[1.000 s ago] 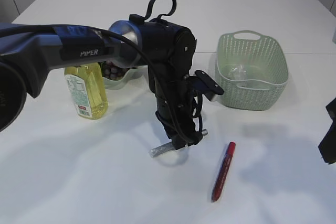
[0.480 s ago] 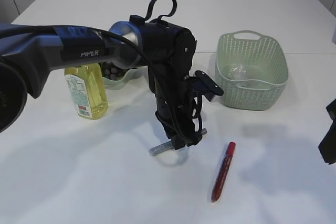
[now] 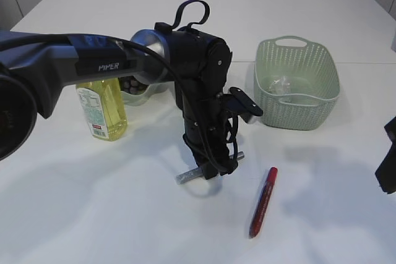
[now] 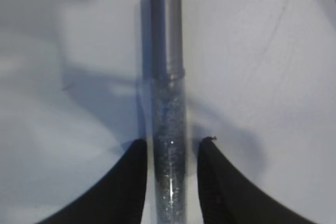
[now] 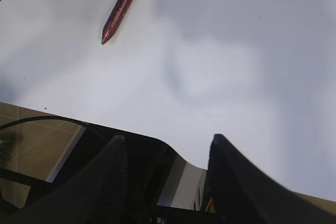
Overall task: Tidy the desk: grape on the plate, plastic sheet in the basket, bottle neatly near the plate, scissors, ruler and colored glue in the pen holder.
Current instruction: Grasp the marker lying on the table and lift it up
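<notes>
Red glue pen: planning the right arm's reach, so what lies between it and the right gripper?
Nothing: the right wrist view shows bare white table between the right gripper and the red glue pen.

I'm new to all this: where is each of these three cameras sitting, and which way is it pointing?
Exterior view: in front, above the white table, looking down at a slant; shows the left arm, basket and bottle.
Left wrist view: on the left arm, looking down past its claw, which straddles the silver glue tube.
Right wrist view: on the right arm at the table's edge; shows its open claw.
Shared: the red glue pen appears in the exterior and right wrist views.
</notes>
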